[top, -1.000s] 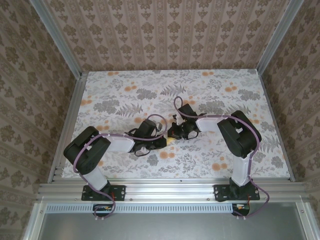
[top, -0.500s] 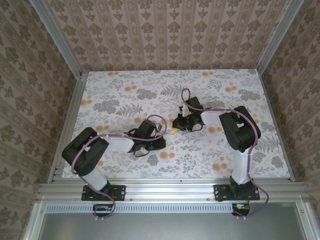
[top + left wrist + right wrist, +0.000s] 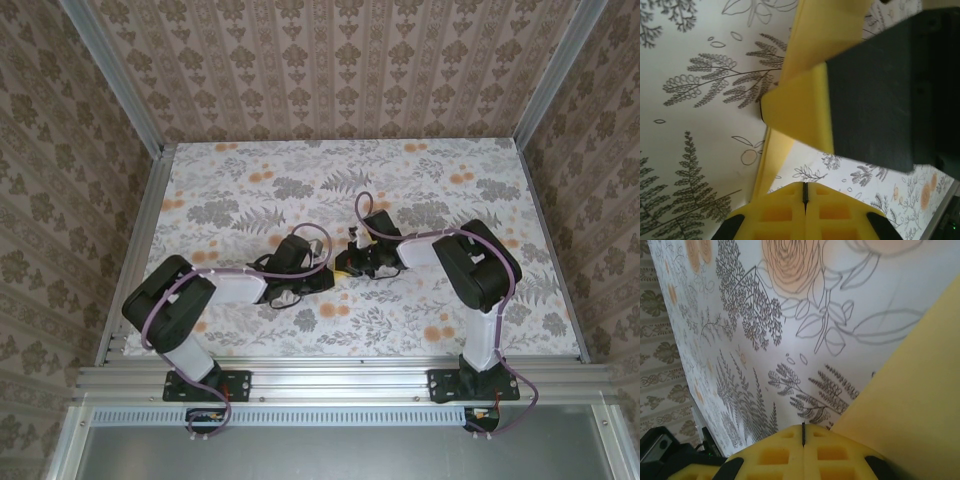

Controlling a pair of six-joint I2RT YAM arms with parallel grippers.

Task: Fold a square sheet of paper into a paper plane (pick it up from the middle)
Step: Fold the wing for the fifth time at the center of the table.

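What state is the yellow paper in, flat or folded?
Folded: in the left wrist view the paper is a narrow, creased strip with layers, not a flat square.

Top external: high and rearward, looking down over the whole floral table (image 3: 450, 330). Left and right wrist: very close to the tabletop, facing it obliquely. Shared: yellow paper (image 3: 343, 272), mid-frame except in the right wrist view, where it is at the right edge.

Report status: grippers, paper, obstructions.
Left gripper shut, empty. Right gripper shut on folded yellow paper, mid-table. Paper runs alongside left fingers; grippers crowded tip to tip.
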